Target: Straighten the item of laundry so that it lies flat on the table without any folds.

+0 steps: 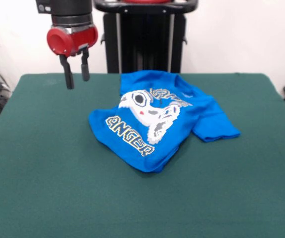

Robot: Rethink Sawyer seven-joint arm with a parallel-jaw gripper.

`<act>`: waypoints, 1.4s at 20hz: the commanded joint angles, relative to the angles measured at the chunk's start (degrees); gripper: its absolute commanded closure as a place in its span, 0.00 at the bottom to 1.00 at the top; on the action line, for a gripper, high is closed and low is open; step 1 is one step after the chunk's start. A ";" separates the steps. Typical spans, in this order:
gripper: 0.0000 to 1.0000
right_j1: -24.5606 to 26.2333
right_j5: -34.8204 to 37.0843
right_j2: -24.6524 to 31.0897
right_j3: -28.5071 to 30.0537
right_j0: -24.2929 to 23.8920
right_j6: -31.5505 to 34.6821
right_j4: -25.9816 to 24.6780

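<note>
Front view: the only picture to go by.
Arm: cut off by the top edge; only the black wrist and red collar show.
Gripper: hangs in the air over the far left part of the table, well apart from the shirt, its two dark fingers pointing down with a gap between them and nothing held.
T-shirt: bright blue, lying crumpled near the middle of the table, a little toward the far side.
Print: white pixel controller is bent by folds; the lettering is broken up, with only "ANGER" readable along the near left edge and the upper word too creased to read.
Sleeves: one sleeve sticks out to the picture's right; the other cannot be made out.
Hem and collar: hidden or folded under, hard to tell apart.
Table: dark green top, its near edge and corners cut off by the frame.
</note>
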 commanded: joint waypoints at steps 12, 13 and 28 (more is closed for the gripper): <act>0.00 6.81 -4.43 5.19 -8.75 0.80 14.28 -1.18; 0.00 7.57 -4.71 4.60 -9.24 1.33 15.17 -1.92; 1.00 8.20 -9.77 4.49 -10.45 0.76 13.91 -2.77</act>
